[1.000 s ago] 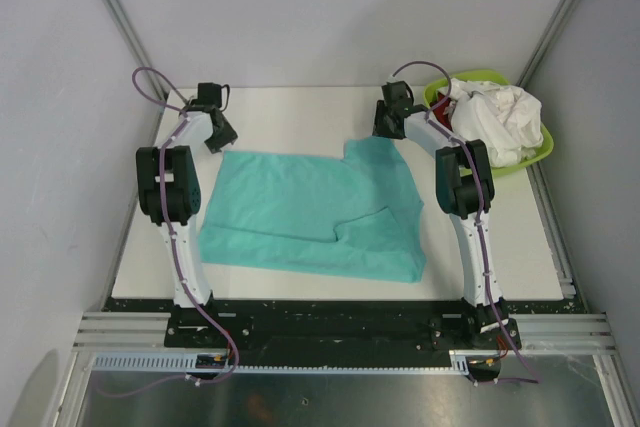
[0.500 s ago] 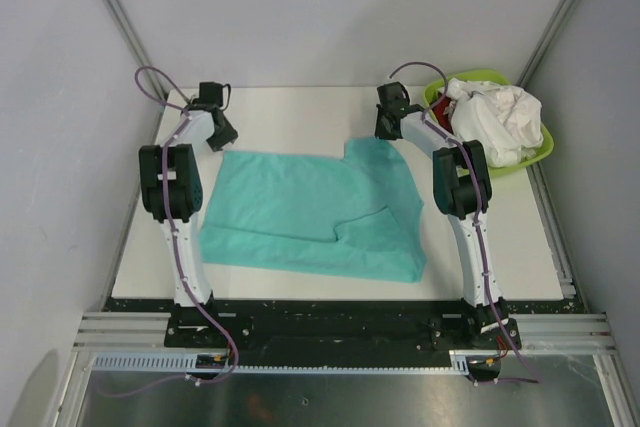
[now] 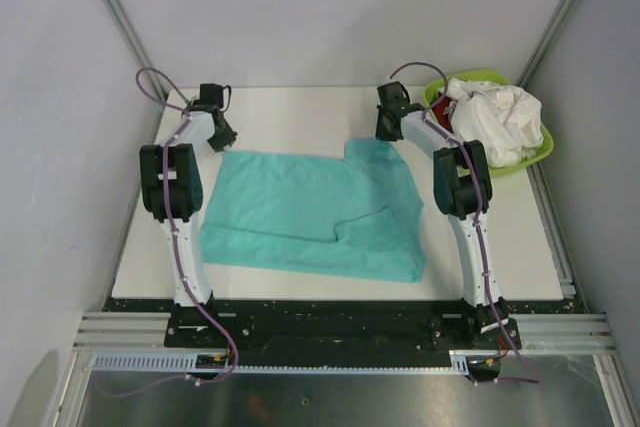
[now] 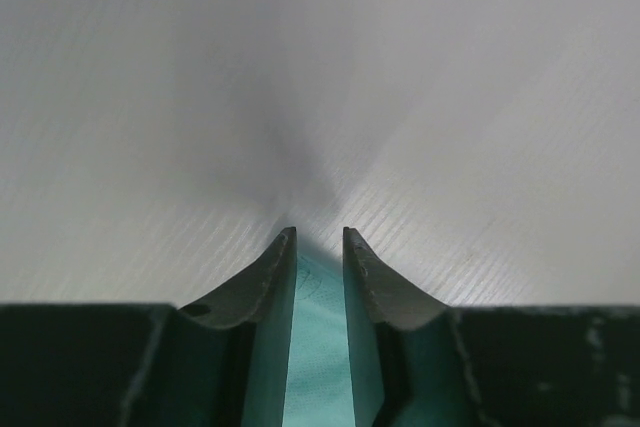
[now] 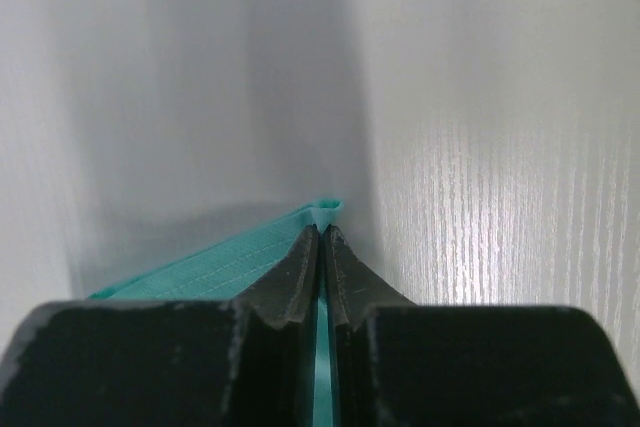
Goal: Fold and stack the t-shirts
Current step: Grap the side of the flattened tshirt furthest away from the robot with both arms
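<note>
Top external view: teal t-shirt (image 3: 300, 212) lies spread on the white surface (image 3: 300, 112), centre of work area, between both arms. It is partly folded: a flap overlaps the right half, w/ a fold edge running toward the near right corner. The far right corner of the shirt juts toward the back.

Left tool (image 3: 222, 139): at far left corner of the shirt, angled down at the surface. Left wrist view: left tool (image 4: 319, 235) is released, not clamped. Its fingers (image 4: 268, 282) stand apart w/ a narrow gap. The teal t-shirt (image 4: 318, 347) shows in that gap behind the tips. The tips sit at the cloth edge, w/ bare surface (image 4: 300, 67) ahead. Contact btw. finger pads and cloth: cannot tell.

Right tool (image 3: 384, 131): at far right corner of the shirt. Right wrist view: right tool (image 5: 322, 229) is clenched on the teal t-shirt (image 5: 200, 267). Its fingers (image 5: 298, 267) are pressed together w/ a thin strip of cloth btw. them, and a small cloth tip protrudes past the fingertips. The rest of the cloth runs off to the left of the tool.

Lime-green basin (image 3: 545, 142): far right corner of the surface, just beside the right arm. It holds white t-shirts (image 3: 495, 122) in a crumpled heap that rises above the rim. Basin and teal t-shirt are apart, no contact.
</note>
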